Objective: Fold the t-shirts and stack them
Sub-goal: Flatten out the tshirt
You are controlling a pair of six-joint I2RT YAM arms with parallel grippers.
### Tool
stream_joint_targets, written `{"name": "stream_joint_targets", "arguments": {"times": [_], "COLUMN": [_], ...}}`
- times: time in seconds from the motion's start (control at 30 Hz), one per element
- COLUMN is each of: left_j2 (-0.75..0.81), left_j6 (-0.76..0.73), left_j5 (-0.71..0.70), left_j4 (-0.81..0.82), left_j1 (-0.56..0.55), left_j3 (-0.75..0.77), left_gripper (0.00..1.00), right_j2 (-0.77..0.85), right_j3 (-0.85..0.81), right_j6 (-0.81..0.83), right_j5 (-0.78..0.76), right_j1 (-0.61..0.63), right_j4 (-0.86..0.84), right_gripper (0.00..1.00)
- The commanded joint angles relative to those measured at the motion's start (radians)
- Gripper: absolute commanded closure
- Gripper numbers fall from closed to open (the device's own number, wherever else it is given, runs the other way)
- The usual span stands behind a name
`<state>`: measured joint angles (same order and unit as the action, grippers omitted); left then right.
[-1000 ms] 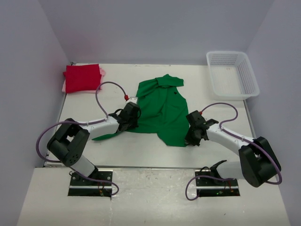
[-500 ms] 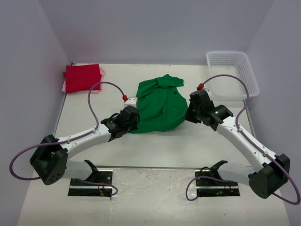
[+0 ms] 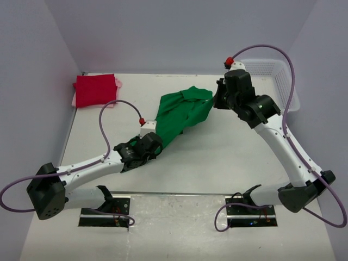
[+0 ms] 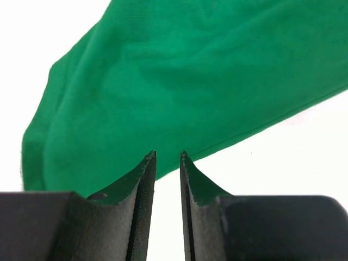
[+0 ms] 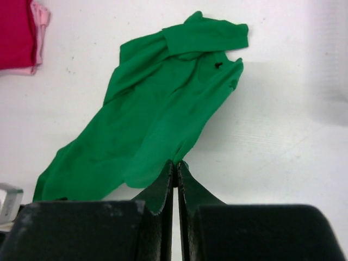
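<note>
Presently the green t-shirt point(image 3: 179, 114) is seen drawn out into a long band across the middle of the desk point(image 3: 234, 157). Its long axis runs on a diagonal, from the near left, just beside the left hand point(image 4: 167, 157), up to the far right, where one edge is pinched in the right hand point(image 5: 175, 163). The fingers of the right hand are pressed together on this edge, and the cloth appears to be lifted from the desk at that end. The left hand is parted only narrowly. Nothing is seen between its fingers, and the near end of the shirt lies just beyond their tips. This end is therefore reached more easily by the left arm, and it is judged that it must be taken before the shirt can be spread flat for folding. The red t-shirt point(image 3: 95, 89) is found folded in the far left corner, on top of the pale pink t-shirt point(image 5: 41, 15), well apart from both hands.
</note>
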<state>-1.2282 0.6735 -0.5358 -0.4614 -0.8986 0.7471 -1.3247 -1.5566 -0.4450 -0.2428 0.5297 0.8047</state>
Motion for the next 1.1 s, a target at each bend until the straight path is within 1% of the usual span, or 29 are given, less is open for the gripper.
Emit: {"name": "stream_joint_targets", "arguments": {"times": [0.0, 0.03, 0.07, 0.1, 0.17, 0.23, 0.27, 0.37, 0.4, 0.47, 0.53, 0.7, 0.83, 0.9, 1.07], "left_j2": [0.055, 0.065, 0.07, 0.073, 0.075, 0.062, 0.056, 0.023, 0.006, -0.013, -0.037, -0.074, -0.137, -0.162, -0.246], "left_j6": [0.043, 0.047, 0.047, 0.049, 0.051, 0.047, 0.051, 0.073, 0.092, 0.11, 0.161, 0.266, 0.362, 0.424, 0.514], "left_j5": [-0.053, -0.047, -0.046, -0.044, -0.036, -0.032, -0.027, -0.035, -0.039, -0.049, -0.055, -0.049, -0.047, -0.059, -0.067], "left_j4": [-0.04, -0.045, -0.048, -0.051, -0.068, -0.089, -0.1, -0.138, -0.146, -0.164, -0.192, -0.213, -0.285, -0.325, -0.431], "left_j1": [-0.01, -0.01, -0.011, -0.014, -0.017, -0.02, -0.025, -0.049, -0.059, -0.088, -0.103, -0.16, -0.206, -0.249, -0.351], "left_j3": [-0.025, -0.034, -0.034, -0.037, -0.034, -0.025, -0.023, -0.023, -0.026, -0.031, -0.032, -0.038, -0.023, 0.006, 0.054], "left_gripper": [0.74, 0.73, 0.73, 0.73, 0.73, 0.74, 0.77, 0.79, 0.79, 0.75, 0.71, 0.7, 0.69, 0.69, 0.68], "right_j2": [-0.05, -0.08, -0.08, -0.108, -0.125, -0.119, -0.116, -0.11, -0.107, -0.102, -0.1, -0.1, -0.103, -0.107, -0.108], "right_j3": [-0.12, -0.163, -0.163, -0.196, -0.206, -0.172, -0.14, -0.103, -0.083, -0.059, -0.048, -0.039, -0.043, -0.043, -0.031], "right_j6": [0.066, 0.068, 0.065, 0.055, 0.039, 0.022, 0.019, 0.011, 0.008, 0.014, 0.017, 0.025, 0.038, 0.042, 0.052], "right_j5": [-0.091, -0.116, -0.116, -0.166, -0.194, -0.201, -0.193, -0.162, -0.159, -0.138, -0.113, -0.098, -0.082, -0.069, -0.055], "right_j1": [-0.005, -0.016, -0.016, -0.019, -0.039, -0.066, -0.079, -0.12, -0.134, -0.148, -0.174, -0.215, -0.244, -0.258, -0.277], "right_j4": [0.037, 0.063, 0.083, 0.102, 0.137, 0.134, 0.13, 0.119, 0.116, 0.103, 0.093, 0.088, 0.087, 0.087, 0.076], "right_gripper": [1.0, 1.0, 1.0, 1.0, 1.0, 1.0, 1.0, 1.0, 1.0, 1.0, 1.0, 1.0, 1.0, 1.0, 1.0]}}
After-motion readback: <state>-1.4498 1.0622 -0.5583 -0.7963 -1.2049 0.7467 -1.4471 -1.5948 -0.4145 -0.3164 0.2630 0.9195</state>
